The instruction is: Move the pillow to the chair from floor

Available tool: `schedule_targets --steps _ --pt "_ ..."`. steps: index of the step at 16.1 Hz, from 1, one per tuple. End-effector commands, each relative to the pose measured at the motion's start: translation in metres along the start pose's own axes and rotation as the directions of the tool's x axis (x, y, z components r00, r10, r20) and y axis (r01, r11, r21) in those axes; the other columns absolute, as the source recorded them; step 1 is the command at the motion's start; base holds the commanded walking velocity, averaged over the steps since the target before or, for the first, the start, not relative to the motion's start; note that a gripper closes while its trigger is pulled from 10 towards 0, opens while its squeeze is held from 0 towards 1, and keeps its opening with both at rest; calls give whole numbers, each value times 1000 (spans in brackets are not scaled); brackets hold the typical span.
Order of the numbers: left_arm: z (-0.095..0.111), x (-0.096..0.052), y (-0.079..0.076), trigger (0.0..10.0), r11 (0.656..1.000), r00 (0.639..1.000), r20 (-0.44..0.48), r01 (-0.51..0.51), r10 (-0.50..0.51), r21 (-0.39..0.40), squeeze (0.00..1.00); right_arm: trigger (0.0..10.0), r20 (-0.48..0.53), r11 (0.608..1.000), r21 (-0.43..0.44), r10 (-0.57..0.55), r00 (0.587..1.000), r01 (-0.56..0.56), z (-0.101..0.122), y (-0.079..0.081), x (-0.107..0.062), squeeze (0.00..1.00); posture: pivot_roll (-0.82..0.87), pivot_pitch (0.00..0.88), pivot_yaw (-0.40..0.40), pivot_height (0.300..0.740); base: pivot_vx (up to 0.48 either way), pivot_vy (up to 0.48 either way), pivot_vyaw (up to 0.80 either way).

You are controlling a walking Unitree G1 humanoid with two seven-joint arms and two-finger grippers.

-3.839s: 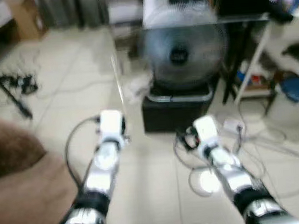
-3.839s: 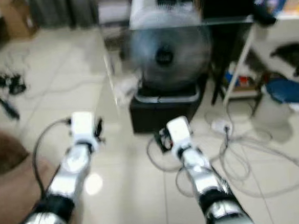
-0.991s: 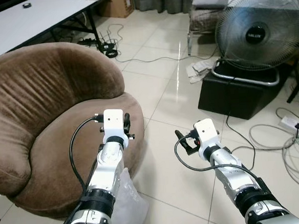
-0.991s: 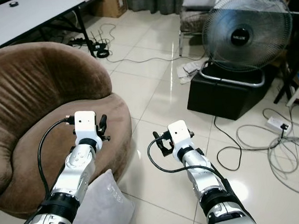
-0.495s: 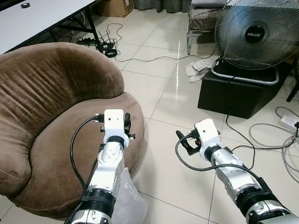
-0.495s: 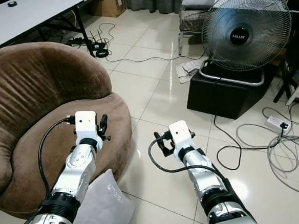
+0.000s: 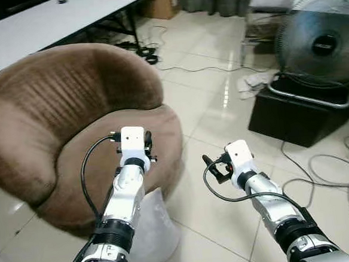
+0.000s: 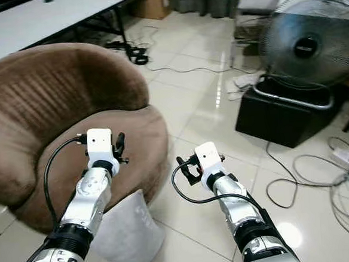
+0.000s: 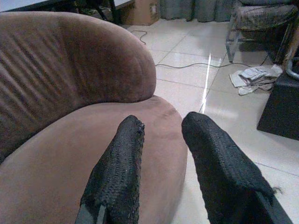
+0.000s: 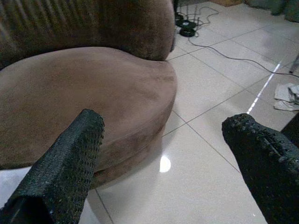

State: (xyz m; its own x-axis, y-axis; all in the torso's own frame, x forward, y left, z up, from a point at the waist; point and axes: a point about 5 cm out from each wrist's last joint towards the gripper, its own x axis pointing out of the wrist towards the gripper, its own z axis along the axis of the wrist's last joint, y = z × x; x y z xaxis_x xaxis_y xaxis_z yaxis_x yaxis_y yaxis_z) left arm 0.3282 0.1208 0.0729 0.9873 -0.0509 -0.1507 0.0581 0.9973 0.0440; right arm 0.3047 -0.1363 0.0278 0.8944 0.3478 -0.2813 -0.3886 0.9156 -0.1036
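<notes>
the floor [image 7: 215, 113] was pale glossy tile, strewn with cables [image 8: 322, 180] on the robot's right; a big round fan [image 8: 309, 46] stood on a black box [image 8: 281, 120] ahead on that side, with crumpled paper [image 7: 256, 80] on the tiles near it; a white table [image 7: 41, 26] ran along the far left, more cords under it.

a brown plush chair [image 7: 59, 115], rounded with a high curved back, sat ahead and to the left, its seat bare; the pillow [image 8: 124, 230], pale grey-white, lay on the floor just beside the chair's front edge, low in the head views and partly hidden by the left arm.

the left pincer [image 9: 161, 154] was held forward over the front of the seat; its wrist view showed the two black fingers [image 9: 119, 168] parted by a modest gap, nothing between them, released; beyond them lay the seat and backrest.

the right pincer [image 10: 163, 154] was out over bare tile to the right of the chair, near its front rim but apart from it; its fingers [image 10: 70, 158] stood wide apart and held nothing; the seat edge showed between them, and a pale patch at the corner of that view was probably the pillow, though that could not be told for sure.
</notes>
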Motion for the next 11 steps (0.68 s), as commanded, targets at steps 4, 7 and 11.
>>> schedule_targets --steps 4,7,11 --pt "-2 -1 3 10000 1000 1000 -10 -11 12 20 0 10000 -7 1000 -2 21 1000 -21 2 2 2 0 -146 0 54 740 0 0 714" --pt "-3 -1 2 10000 1000 1000 -13 -12 13 19 0 10000 -11 999 0 36 999 -36 2 4 2 0 -147 0 54 740 0 0 710" --pt "-3 -2 2 10000 1000 1000 -16 -15 15 20 0 10000 -17 999 7 50 999 -50 0 5 1 0 -144 0 52 740 0 0 695"
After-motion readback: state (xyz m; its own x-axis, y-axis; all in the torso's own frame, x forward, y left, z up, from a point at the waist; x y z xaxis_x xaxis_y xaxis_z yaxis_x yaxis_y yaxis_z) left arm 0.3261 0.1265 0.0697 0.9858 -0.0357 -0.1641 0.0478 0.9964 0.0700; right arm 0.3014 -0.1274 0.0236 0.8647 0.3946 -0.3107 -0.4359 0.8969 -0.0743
